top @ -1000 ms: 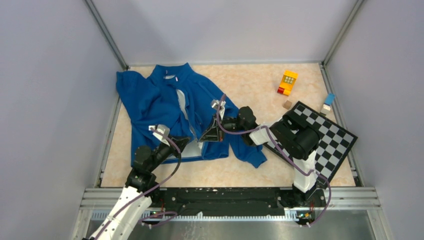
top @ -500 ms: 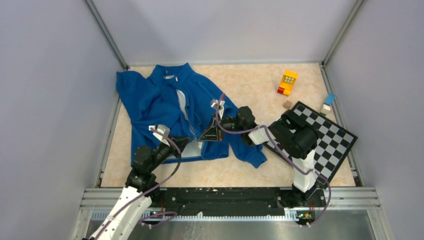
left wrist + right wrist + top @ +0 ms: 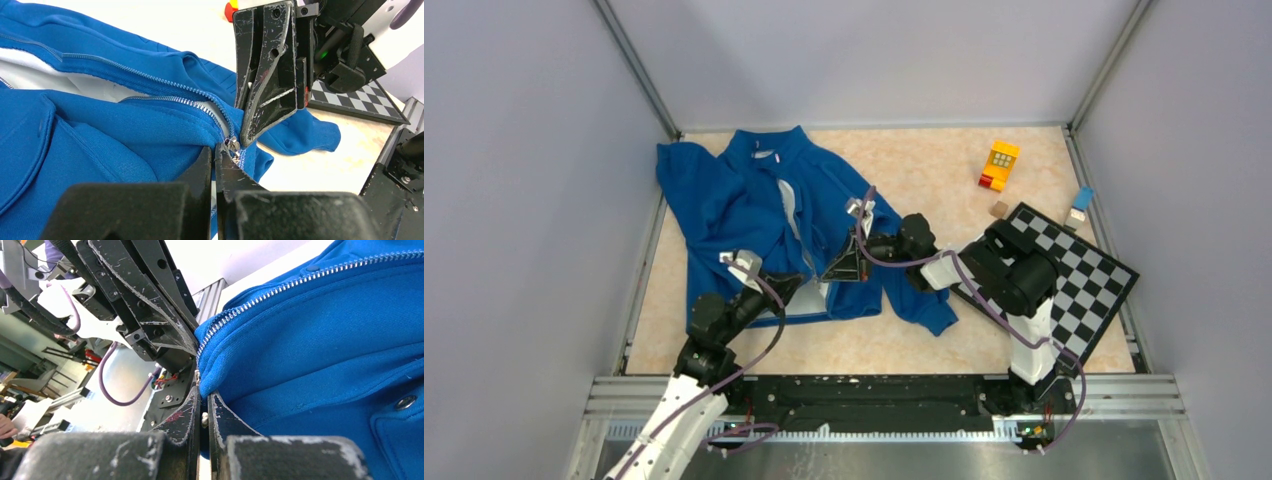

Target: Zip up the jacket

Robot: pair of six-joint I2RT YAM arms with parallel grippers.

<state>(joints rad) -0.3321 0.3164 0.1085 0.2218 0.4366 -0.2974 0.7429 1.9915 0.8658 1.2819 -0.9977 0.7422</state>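
Note:
The royal-blue jacket (image 3: 744,215) lies spread on the table's left half, front open, pale lining showing along the zipper. Both grippers meet at its bottom hem. My left gripper (image 3: 812,290) is shut on the hem fabric (image 3: 165,135) just beside the silver zipper slider (image 3: 231,145). My right gripper (image 3: 832,274) is shut on the other front edge (image 3: 300,350), and its fingers (image 3: 265,80) point sideways right at the slider. The zipper teeth (image 3: 150,80) run apart above the slider. The left gripper's fingers (image 3: 150,300) show close in the right wrist view.
A checkerboard (image 3: 1089,280) lies at the right under the right arm. A yellow and red toy block (image 3: 1000,163), a small brown cube (image 3: 998,209) and blue-white blocks (image 3: 1079,204) sit at the back right. Grey walls enclose three sides.

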